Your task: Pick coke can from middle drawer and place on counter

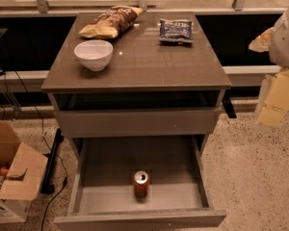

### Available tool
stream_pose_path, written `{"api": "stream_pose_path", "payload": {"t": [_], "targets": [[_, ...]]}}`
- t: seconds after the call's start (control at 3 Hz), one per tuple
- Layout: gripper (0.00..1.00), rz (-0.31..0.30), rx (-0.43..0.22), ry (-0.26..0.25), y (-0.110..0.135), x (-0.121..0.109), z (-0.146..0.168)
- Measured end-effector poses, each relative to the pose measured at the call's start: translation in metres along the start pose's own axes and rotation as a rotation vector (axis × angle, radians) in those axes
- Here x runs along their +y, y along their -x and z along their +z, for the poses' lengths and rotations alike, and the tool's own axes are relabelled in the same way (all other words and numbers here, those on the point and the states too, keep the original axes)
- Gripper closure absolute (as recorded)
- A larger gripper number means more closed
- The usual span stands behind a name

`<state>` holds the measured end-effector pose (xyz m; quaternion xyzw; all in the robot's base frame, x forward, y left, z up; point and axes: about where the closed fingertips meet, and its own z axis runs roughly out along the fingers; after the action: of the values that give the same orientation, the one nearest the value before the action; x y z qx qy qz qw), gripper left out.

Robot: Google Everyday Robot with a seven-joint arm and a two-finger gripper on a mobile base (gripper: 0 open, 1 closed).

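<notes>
The coke can (141, 184) stands upright on the grey floor of the middle drawer (106, 196), near the front panel and about centred. The drawer is pulled out wide. The counter (149, 61) is the glossy grey-brown top of the cabinet above it. My gripper (273, 102) is at the right edge of the view, level with the cabinet's side, well above and to the right of the can and away from the drawer. It holds nothing that I can see.
On the counter sit a white bowl (93, 54), a brown chip bag (109, 22) and a blue snack bag (176, 30). A closed grey drawer front (135, 122) is above the open drawer. An open cardboard box (14, 177) and black cables (53, 162) lie on the floor at left.
</notes>
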<state>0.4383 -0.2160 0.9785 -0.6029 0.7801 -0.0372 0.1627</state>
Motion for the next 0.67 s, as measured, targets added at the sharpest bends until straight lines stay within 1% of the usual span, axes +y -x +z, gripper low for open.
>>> {"api": "stream_pose_path", "payload": {"t": [0.33,0.67], "targets": [[0.0,0.0,0.0,0.0,0.0,0.0,0.0],[0.0,0.012,-0.056,0.013,0.006,0.006,0.014]]}}
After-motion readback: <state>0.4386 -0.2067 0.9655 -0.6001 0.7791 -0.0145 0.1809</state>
